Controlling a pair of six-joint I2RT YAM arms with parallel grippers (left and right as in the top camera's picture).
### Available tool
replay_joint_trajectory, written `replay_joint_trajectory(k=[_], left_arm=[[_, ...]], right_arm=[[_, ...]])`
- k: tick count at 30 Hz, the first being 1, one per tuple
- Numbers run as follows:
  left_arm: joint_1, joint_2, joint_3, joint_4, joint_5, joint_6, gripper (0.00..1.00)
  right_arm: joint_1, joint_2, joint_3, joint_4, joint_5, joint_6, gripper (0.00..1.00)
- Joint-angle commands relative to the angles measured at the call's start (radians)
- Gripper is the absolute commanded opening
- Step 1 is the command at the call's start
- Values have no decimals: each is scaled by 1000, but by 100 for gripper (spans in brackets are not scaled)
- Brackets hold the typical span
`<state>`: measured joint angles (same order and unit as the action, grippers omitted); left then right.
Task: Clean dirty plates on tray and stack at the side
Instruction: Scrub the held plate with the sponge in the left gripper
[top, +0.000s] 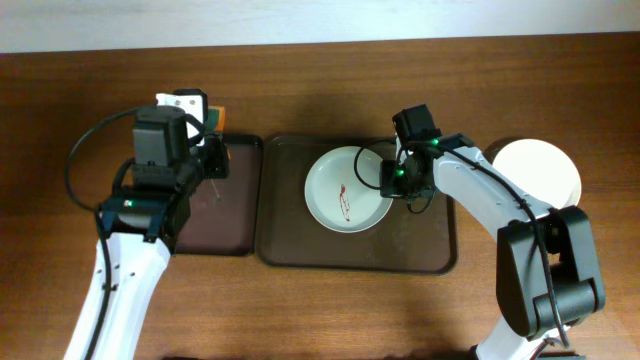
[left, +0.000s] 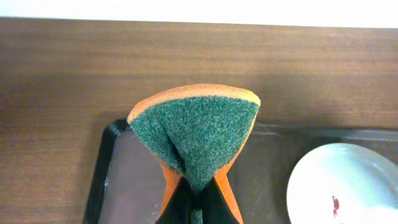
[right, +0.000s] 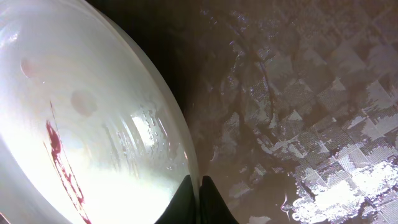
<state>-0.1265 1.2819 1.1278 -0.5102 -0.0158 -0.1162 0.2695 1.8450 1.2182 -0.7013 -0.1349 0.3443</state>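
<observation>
A white plate (top: 345, 190) with a dark-red smear lies on the large dark-brown tray (top: 430, 250). My right gripper (top: 397, 180) is shut on the plate's right rim; the right wrist view shows the rim pinched between the fingertips (right: 199, 200) and the smear on the plate (right: 93, 137). My left gripper (top: 212, 158) is shut on a folded green-and-orange sponge (left: 198, 134), held above the smaller black-rimmed tray (left: 99, 180). A clean white plate (top: 540, 172) sits on the table to the right of the tray. The smeared plate also shows in the left wrist view (left: 348, 186).
The smaller tray (top: 225, 240) lies left of the large tray, touching it. The large tray's surface (right: 311, 112) is wet and glossy. The wooden table (top: 300, 310) extends in front of both trays.
</observation>
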Motion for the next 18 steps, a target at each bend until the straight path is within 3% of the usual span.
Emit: replay_joint_trajectory(k=[1,18], left_arm=[[5,-54,22,15,-10,5,0],[5,-67,22,24,-10,5,0]], right_arm=[[5,13,8,3,16,8,4],[5,13,8,2,16,8,4]])
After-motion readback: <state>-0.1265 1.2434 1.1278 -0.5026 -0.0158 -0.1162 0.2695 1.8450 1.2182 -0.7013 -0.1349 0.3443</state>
